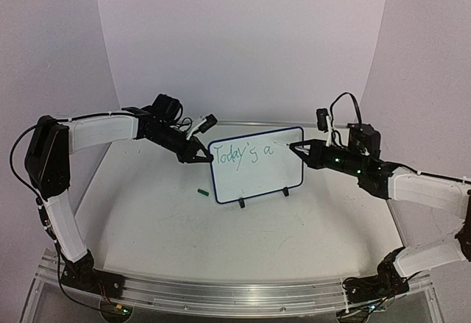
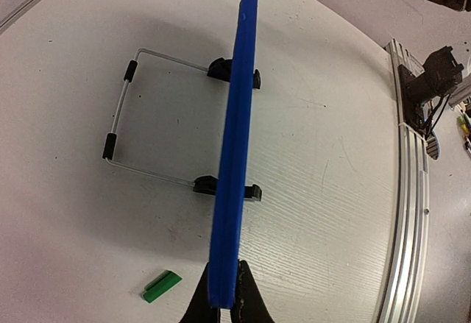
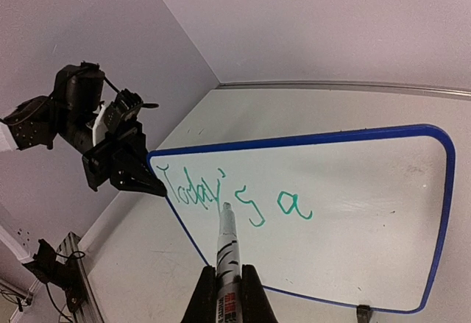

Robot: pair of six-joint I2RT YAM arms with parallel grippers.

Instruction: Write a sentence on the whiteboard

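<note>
**A:** Why is that green cap (image 1: 203, 190) loose on the surface (image 1: 184, 227)?

**B:** Probably the marker's, off for writing. Beyond it, my left hand (image 2: 222, 310) clamps the whiteboard (image 1: 257, 183) by its left edge, steadying it mid-surface. My right hand (image 3: 224, 297) grips the marker (image 3: 227, 253), aimed under the sentence (image 1: 243, 154), which reads only "Today's a".

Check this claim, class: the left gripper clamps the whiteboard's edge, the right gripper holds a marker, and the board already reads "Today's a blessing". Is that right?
Not quite. The sentence so far reads only "Today's a", as the right wrist view shows. The rest stands: the left gripper clamps the whiteboard by its edge, and the right gripper holds a marker.
</note>
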